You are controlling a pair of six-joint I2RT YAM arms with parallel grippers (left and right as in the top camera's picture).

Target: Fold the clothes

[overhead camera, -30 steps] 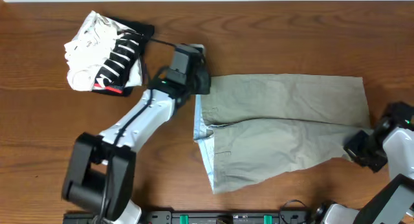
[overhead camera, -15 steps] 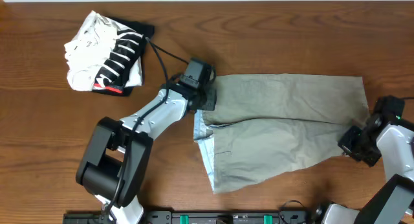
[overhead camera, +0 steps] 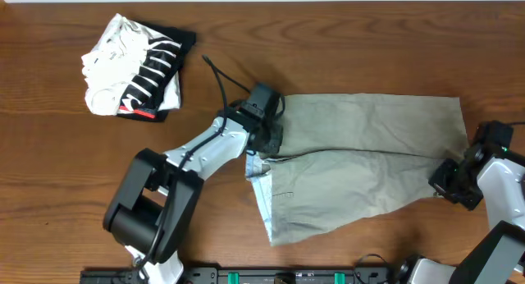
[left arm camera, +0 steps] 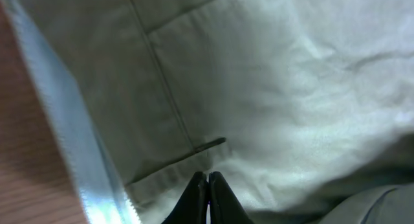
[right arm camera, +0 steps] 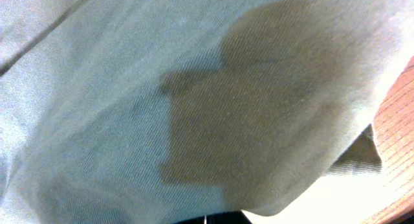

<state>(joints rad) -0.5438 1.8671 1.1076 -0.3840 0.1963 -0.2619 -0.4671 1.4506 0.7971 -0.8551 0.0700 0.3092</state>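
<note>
The left gripper (left arm camera: 207,185) has slid toward 6 o'clock onto the shorts (overhead camera: 369,144), fingers pressed together, while the right gripper (overhead camera: 449,185) pinches a hem that could slip free.

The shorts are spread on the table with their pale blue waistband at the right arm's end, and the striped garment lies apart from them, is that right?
Not quite: the pale blue waistband of the shorts is at the left arm's end, beside the left gripper, as the overhead view shows. The striped garment does lie apart from them on the table.
</note>
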